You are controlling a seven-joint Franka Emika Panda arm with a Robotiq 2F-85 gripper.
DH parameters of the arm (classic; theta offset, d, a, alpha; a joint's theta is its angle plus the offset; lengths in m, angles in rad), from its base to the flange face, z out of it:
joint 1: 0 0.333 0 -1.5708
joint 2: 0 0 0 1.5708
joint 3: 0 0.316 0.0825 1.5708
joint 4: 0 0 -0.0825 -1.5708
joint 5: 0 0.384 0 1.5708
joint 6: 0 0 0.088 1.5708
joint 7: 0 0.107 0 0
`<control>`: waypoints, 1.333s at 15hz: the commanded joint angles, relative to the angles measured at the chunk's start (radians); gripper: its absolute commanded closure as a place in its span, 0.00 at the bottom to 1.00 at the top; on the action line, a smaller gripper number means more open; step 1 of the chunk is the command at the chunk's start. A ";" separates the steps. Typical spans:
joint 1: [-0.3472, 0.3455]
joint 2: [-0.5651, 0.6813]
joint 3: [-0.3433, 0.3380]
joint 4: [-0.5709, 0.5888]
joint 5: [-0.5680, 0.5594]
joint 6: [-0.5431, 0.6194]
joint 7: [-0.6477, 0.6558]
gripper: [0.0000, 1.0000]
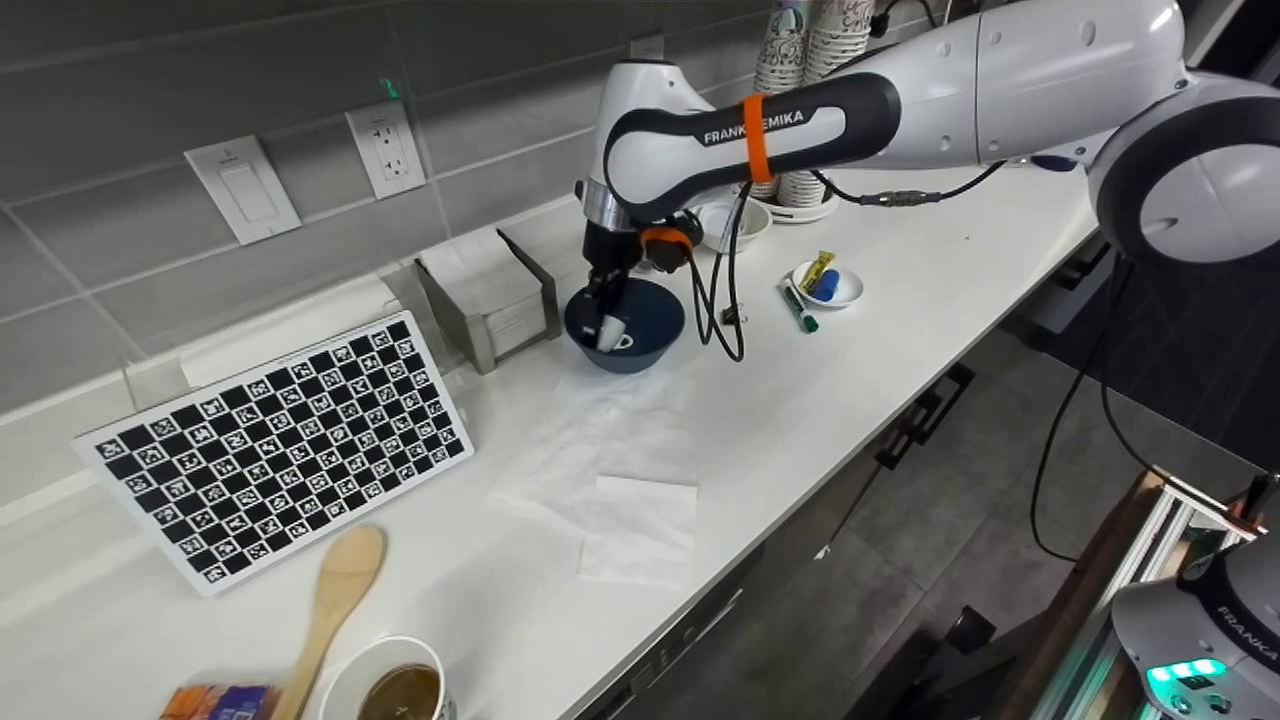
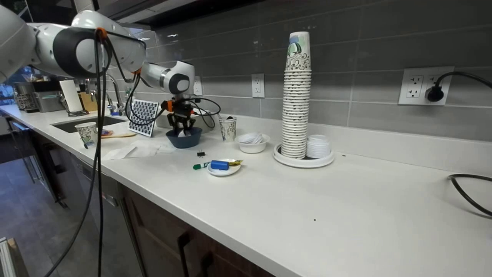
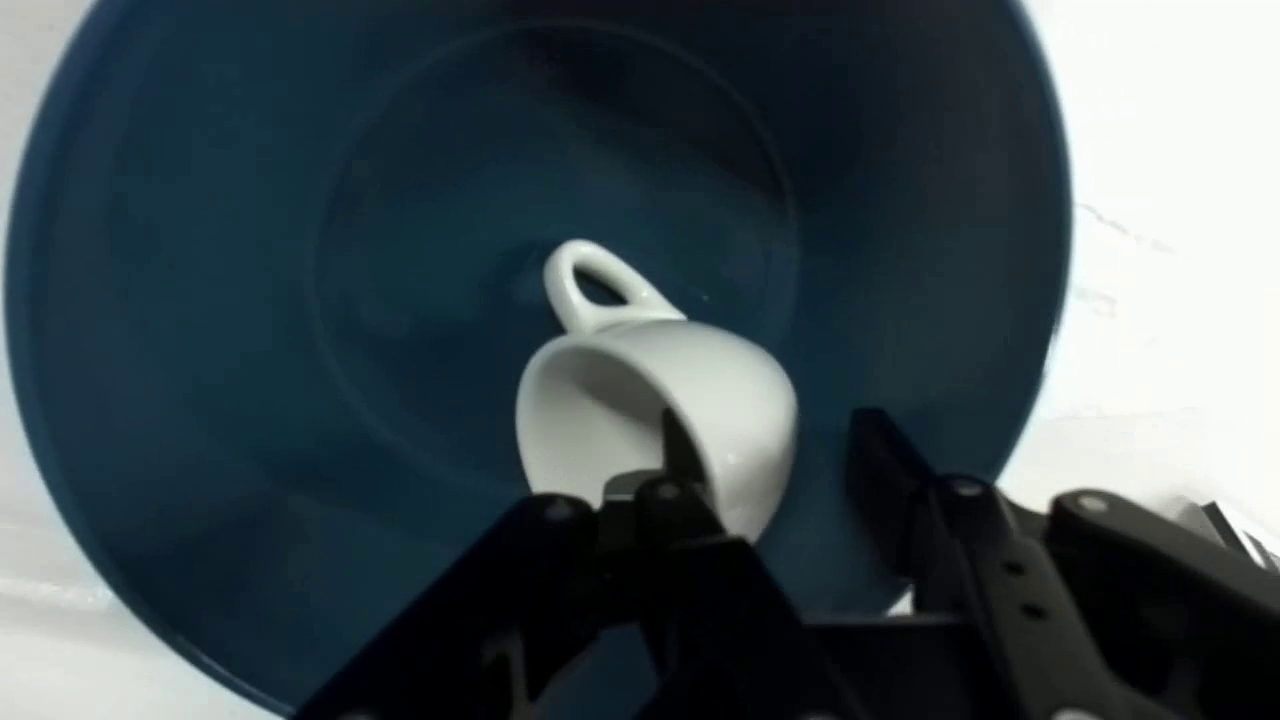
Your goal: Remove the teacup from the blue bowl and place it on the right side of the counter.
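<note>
Nearest in an exterior view: the counter (image 2: pixel 300 196), its white right-hand stretch filling the foreground. Arm (image 1: pixel 940 100) reaches in over it from the near side. Bowl (image 1: pixel 655 310) below: dark blue, glossy, upright. Gripper (image 3: pixel 775 435) down in it, fingers (image 3: pixel 885 460) parted, one in the mouth of the cup (image 3: pixel 735 390), its mate outside, a gap showing; nothing held, by my reading. Cup sits inside the bowl, tipped on its side, handle (image 1: pixel 628 342) to the right in an exterior view.

Handling, judged by eye: light, stiff, likely glazed china. Slick; could skid round the bowl or chip on its wall if squeezed hard. Best hold: the cup's wall, one finger in, one out, well past the rim, closing gently. Handle looks too slim to trust.
</note>
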 commanded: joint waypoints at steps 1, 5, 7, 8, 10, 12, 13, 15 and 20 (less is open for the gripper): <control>-0.007 0.011 0.009 0.095 0.020 -0.106 0.011 0.87; -0.006 -0.014 -0.006 0.104 0.007 -0.152 0.053 1.00; -0.008 -0.024 -0.007 0.100 0.006 -0.161 0.064 1.00; -0.009 -0.029 -0.007 0.095 0.006 -0.160 0.069 1.00; -0.009 -0.034 -0.008 0.091 0.000 -0.149 0.067 1.00; -0.007 -0.035 -0.007 0.089 0.004 -0.137 0.076 1.00; -0.002 -0.035 -0.013 0.084 -0.005 -0.110 0.079 0.74; -0.002 -0.018 -0.015 0.088 -0.006 -0.041 0.074 0.67; 0.017 0.012 -0.066 0.103 -0.044 -0.057 0.105 0.32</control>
